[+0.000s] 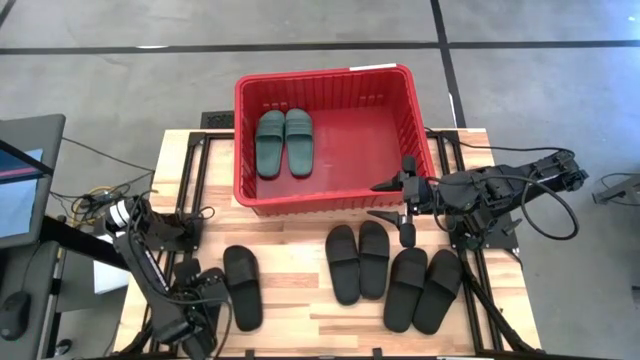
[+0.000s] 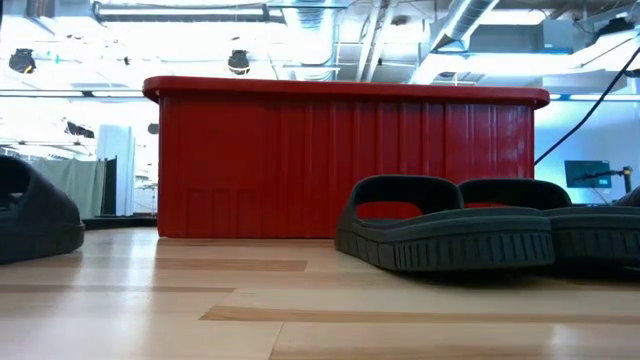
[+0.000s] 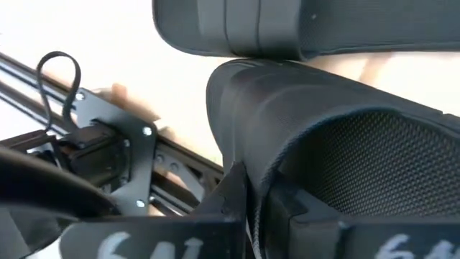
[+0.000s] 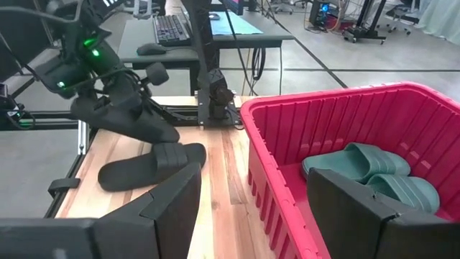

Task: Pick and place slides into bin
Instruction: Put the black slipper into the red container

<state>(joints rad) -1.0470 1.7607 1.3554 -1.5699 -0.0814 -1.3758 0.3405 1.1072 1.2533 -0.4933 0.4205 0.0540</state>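
The left gripper (image 4: 115, 86) is clamped on a black slide (image 4: 133, 119), lifted off the table (image 1: 300, 310) near its front left corner; its mate (image 1: 242, 287) lies flat just beside. The right gripper (image 1: 400, 200) hangs with fingers spread by the bin's (image 1: 330, 203) front right corner — the green pair (image 1: 284, 141) inside; two black pairs (image 1: 395, 275) along the front edge.

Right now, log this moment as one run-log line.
left pincer: shut on black slide, lifted | right pincer: open, beside bin | green pair: in bin | five black slides on table
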